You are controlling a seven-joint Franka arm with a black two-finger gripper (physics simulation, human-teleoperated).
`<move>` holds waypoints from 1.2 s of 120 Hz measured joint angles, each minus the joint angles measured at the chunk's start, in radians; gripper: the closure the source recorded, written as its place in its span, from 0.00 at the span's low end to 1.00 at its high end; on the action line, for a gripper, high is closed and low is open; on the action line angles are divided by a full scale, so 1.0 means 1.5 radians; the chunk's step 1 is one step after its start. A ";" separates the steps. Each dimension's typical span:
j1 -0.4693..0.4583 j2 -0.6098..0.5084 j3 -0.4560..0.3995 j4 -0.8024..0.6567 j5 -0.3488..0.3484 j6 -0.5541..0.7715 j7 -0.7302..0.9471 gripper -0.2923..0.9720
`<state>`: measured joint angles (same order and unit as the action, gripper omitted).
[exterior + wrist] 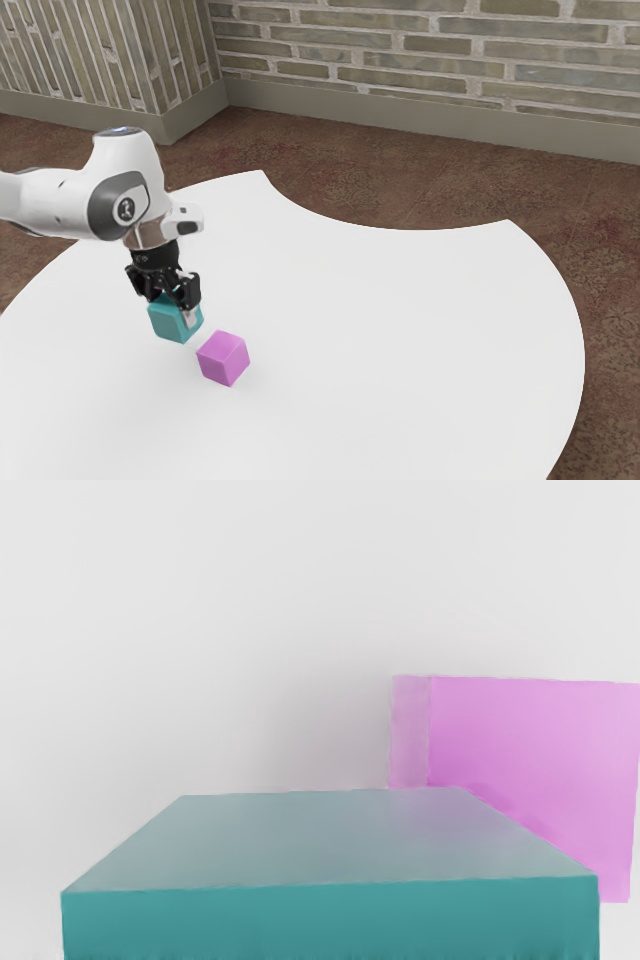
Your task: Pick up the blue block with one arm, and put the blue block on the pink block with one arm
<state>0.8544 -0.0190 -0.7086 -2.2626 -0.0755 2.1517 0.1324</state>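
Observation:
A teal-blue block [172, 322] hangs just above the white table [400, 330] in the exterior view, with my black gripper [176, 308] shut on its sides. The pink block [221, 358] rests on the table just to the exterior view's right of it, slightly nearer the front, a small gap apart. In the wrist view the blue block [330, 870] looms large right under my hand, and the pink block [520, 760] lies beyond one of its corners.
The round white table has a curved cut-out [340, 215] at its far edge. Brown carpet [430, 165] and brick walls [420, 40] surround it. Bare tabletop stretches to the exterior view's right of the blocks.

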 joint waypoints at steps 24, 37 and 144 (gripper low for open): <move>0.068 0.011 0.003 0.000 0.010 -0.007 -0.002 0.50; 0.113 0.016 -0.009 0.000 0.020 -0.008 -0.005 0.50; -0.012 0.043 -0.005 0.006 0.041 -0.009 -0.018 0.49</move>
<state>0.8365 0.0451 -0.7164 -2.2538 -0.0144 2.1387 0.1049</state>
